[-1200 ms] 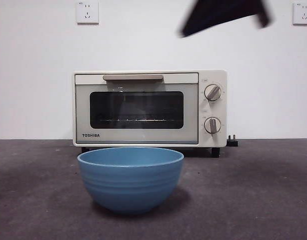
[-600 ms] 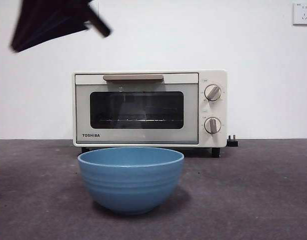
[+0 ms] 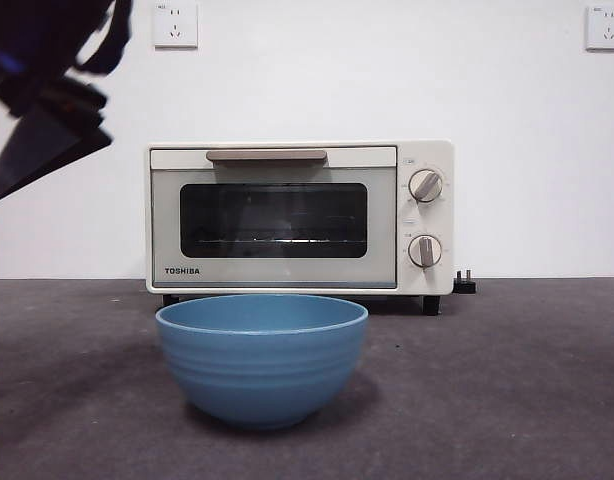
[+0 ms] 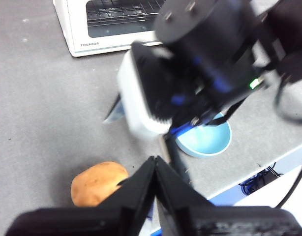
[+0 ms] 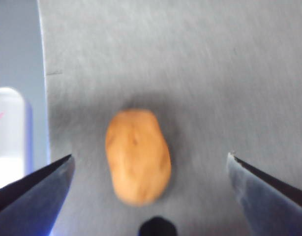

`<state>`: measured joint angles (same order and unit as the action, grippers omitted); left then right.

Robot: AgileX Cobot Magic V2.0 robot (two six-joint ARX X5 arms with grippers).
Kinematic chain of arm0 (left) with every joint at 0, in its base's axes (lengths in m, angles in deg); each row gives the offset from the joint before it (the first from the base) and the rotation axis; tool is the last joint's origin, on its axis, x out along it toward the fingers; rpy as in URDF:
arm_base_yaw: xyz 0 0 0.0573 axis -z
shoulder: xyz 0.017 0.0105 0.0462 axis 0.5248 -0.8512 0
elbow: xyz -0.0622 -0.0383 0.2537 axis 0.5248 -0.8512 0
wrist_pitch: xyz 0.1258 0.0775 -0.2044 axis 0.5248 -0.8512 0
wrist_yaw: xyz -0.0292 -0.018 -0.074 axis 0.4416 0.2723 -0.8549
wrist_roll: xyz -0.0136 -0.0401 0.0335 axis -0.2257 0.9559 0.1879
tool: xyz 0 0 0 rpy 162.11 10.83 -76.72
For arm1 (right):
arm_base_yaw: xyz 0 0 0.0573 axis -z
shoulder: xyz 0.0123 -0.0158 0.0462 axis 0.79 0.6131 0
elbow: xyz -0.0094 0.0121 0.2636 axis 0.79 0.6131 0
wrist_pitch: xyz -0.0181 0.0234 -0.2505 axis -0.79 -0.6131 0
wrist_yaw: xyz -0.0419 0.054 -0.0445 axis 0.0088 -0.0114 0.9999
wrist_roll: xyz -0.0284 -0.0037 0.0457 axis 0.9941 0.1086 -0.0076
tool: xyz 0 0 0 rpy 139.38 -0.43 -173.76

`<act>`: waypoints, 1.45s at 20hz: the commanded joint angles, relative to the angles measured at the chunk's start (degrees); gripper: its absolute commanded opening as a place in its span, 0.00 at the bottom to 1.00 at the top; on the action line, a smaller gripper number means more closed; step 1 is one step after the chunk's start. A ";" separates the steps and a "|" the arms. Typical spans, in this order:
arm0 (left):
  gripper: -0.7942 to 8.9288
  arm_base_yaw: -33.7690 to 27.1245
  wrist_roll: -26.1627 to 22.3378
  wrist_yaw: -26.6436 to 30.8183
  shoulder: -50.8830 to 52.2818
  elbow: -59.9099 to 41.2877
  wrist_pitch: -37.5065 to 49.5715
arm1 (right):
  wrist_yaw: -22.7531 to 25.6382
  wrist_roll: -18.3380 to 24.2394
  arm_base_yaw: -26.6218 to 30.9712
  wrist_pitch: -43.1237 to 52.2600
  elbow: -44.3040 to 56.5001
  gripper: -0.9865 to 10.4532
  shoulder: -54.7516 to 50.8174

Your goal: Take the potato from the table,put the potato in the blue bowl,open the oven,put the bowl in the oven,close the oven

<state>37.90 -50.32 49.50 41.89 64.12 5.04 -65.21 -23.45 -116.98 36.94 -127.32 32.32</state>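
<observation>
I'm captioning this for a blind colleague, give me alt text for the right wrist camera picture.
An orange-brown potato lies on the dark grey table, centred between the right gripper's two wide-open black fingers, which have not touched it. The picture is slightly blurred, and the table's edge shows along one side.

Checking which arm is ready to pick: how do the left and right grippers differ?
The right gripper has its jaws spread wide above the potato; the left gripper has its jaws pressed together, off to the potato's side. Neither holds anything.
</observation>
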 commanded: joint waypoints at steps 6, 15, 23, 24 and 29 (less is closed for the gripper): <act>0.08 0.22 0.26 3.54 0.24 0.02 0.22 | -2.93 -0.44 -0.13 2.16 -0.17 0.70 7.41; 0.08 0.24 0.24 4.50 0.24 0.02 0.22 | -6.05 -2.38 -0.22 3.72 -0.15 0.69 11.43; 0.08 0.24 0.24 4.48 0.24 0.02 0.22 | -5.60 -6.64 -0.24 3.45 -0.15 0.10 12.87; 0.08 0.24 0.24 4.48 0.24 0.02 0.22 | -5.62 -7.58 -0.24 3.61 -0.15 0.08 12.85; 0.08 0.24 0.22 4.50 0.22 0.02 0.22 | -5.68 -9.75 0.04 2.25 -0.17 0.08 10.47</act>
<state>37.90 -50.32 54.07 41.89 64.12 5.04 -70.80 -32.04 -116.98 38.89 -127.43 43.90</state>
